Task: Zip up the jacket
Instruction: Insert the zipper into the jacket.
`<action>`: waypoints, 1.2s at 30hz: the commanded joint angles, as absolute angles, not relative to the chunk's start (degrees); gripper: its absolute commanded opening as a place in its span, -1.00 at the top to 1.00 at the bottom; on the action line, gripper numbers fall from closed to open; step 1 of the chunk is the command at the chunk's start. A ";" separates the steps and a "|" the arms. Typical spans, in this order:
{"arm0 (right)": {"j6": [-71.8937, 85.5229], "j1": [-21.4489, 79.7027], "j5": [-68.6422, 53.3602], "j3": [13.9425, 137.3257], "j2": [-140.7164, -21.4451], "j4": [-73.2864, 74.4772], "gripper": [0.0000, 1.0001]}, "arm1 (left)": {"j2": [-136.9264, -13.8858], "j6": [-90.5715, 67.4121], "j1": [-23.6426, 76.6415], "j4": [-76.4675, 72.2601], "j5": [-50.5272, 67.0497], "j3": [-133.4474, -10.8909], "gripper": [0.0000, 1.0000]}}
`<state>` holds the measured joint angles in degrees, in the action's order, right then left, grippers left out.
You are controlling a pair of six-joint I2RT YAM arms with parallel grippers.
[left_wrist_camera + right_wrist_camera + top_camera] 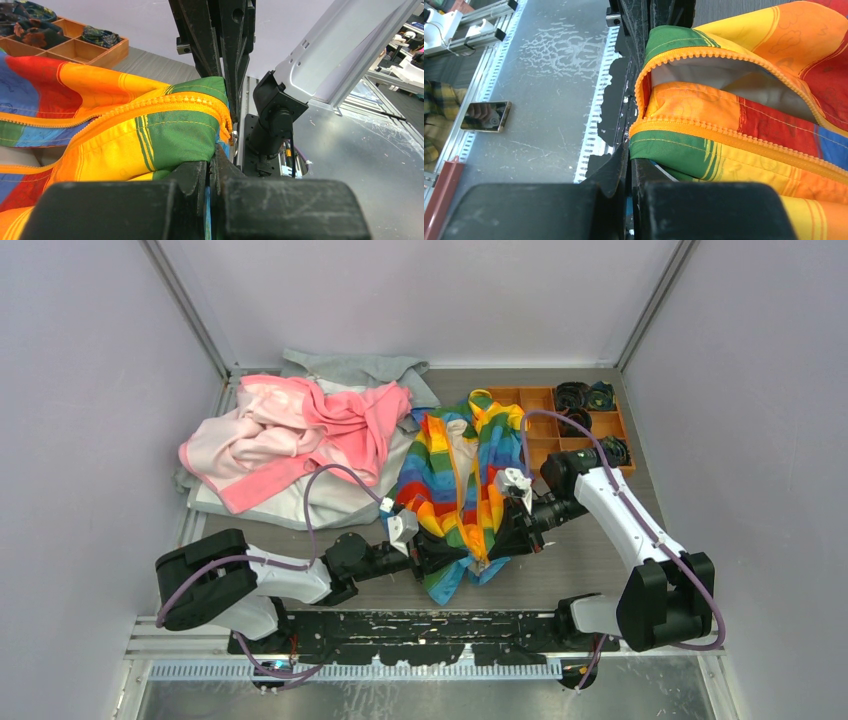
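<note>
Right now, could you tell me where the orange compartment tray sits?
In the top view, the orange tray sits at the far right of the table, just right of the jacket.

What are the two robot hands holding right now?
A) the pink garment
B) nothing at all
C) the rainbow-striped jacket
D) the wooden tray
C: the left hand and the right hand are both shut on the near edge of the rainbow-striped jacket, beside its orange zipper.
</note>
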<state>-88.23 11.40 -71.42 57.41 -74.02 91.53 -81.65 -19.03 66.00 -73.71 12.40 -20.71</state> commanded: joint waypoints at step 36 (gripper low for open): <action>-68.87 10.90 -72.12 57.24 -72.02 78.80 0.98 | -80.69 -15.53 70.40 -77.19 3.33 -20.83 1.00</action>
<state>-72.93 11.11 -70.74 57.14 -73.93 82.50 -82.08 -17.41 69.69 -73.84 5.10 -20.71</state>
